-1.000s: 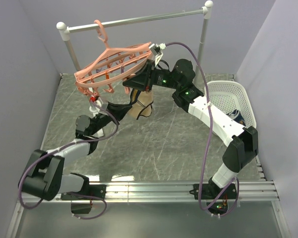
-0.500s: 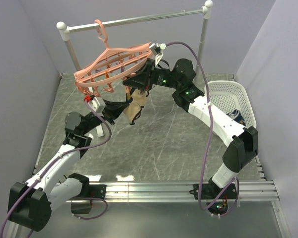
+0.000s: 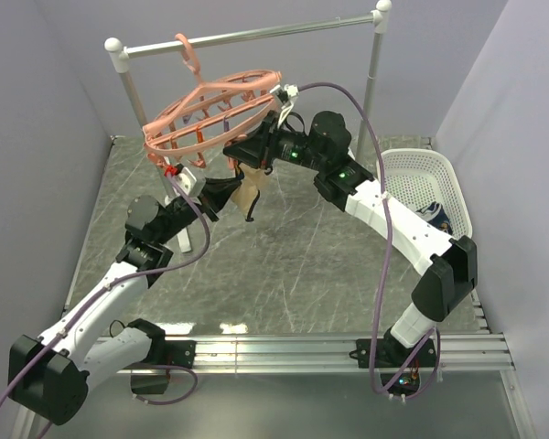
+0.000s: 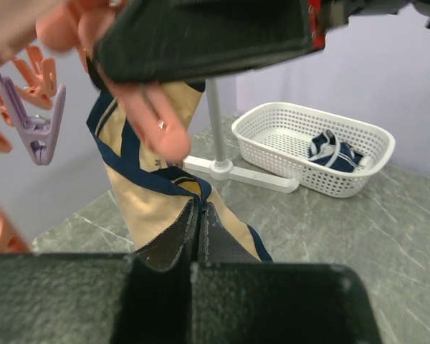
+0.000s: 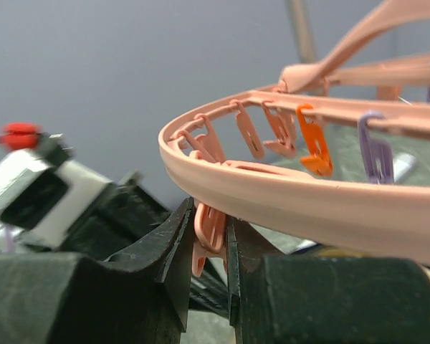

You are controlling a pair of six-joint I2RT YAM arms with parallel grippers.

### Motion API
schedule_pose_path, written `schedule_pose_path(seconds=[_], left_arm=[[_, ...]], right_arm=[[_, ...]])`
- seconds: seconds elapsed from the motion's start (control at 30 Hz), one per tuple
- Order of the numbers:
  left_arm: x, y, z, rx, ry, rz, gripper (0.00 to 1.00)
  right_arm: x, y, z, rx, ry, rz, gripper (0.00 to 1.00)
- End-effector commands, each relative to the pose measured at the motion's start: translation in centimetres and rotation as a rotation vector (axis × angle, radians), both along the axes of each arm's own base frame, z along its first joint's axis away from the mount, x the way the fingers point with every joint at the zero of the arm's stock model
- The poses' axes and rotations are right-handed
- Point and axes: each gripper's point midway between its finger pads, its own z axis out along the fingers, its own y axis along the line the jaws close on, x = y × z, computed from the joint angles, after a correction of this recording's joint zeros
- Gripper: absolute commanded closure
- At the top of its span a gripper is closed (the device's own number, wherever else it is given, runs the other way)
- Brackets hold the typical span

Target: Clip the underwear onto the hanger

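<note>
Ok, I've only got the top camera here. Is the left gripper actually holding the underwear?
Observer: Yes. The left wrist view shows the left gripper shut on the underwear, pinching it by its navy-trimmed edge.
Operator: And the right one?
Observer: In the right wrist view, the right gripper is closed on a pink clip hanging under the hanger ring.
Operator: Any other clip near the fabric?
Observer: The left wrist view shows a purple clip dangling just beside the underwear.
</note>
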Motion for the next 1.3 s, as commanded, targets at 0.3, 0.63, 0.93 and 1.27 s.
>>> schedule_pose_path(seconds=[0.3, 0.63, 0.93, 1.27], left_arm=[[1.7, 1.6, 2.9, -0.021, -0.028, 0.215, 1.00], [1.7, 1.9, 4.0, -0.018, -0.041, 0.262, 1.00], [1.8, 1.7, 4.9, -0.031, -0.038, 0.277, 1.00], [1.8, 1.1, 4.2, -0.004, -0.027, 0.270, 1.00]], right_arm=[[1.6, -2.2, 3.2, -0.019, -0.060, -0.343, 1.00], [3.1, -2.4, 2.7, -0.055, -0.042, -0.474, 1.00], [3.5, -1.8, 2.3, -0.060, -0.024, -0.499, 1.00], [3.9, -1.3, 2.3, -0.052, -0.007, -0.509, 1.00]])
